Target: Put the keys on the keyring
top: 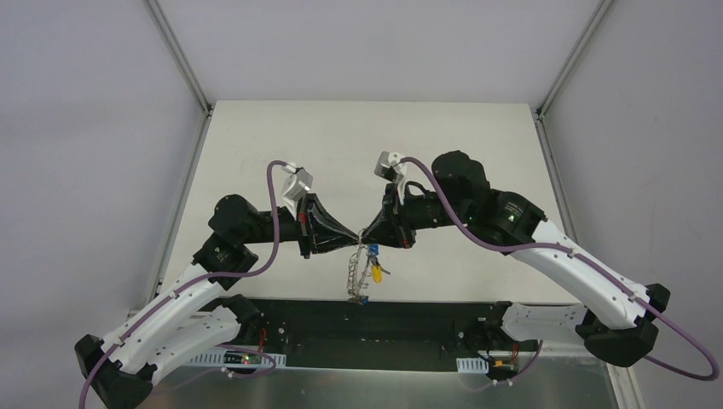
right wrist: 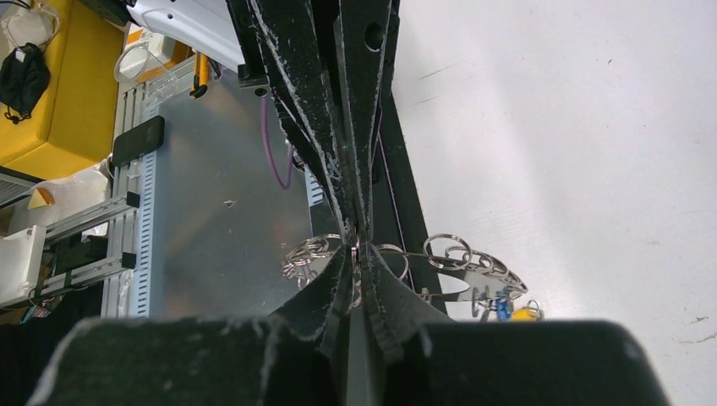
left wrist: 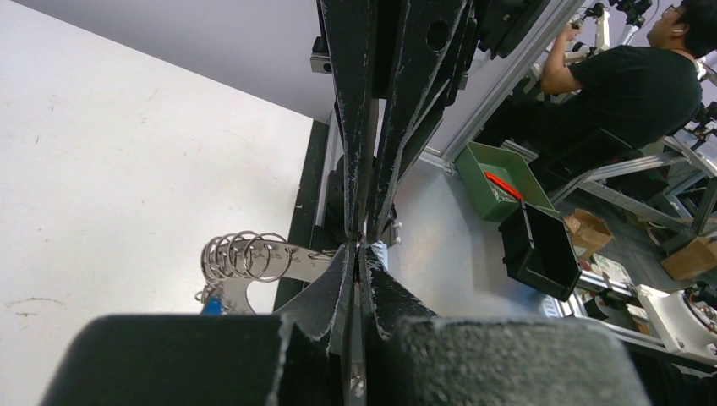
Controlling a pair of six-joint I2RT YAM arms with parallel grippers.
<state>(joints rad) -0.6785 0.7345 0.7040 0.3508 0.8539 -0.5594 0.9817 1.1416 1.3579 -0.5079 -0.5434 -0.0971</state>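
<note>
Pinching keyring [top: 356, 274] shut-tight with left gripper [top: 357, 245], centre of frame; keys [top: 376, 274] dangling with it just below. Meeting tip-to-tip with right gripper [top: 367, 236], jaws barely parted, hold unclear. Hold left pinch firm; move right slowly, no twisting.

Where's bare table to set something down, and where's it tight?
Bare: the far part of the table, from its back edge to the left arm and right arm. Smaller bare patches flank the keyring, between it and each arm. Crowded: centre-near, where left gripper and right gripper meet tip to tip, keyring and keys trailing toward the near edge.
</note>
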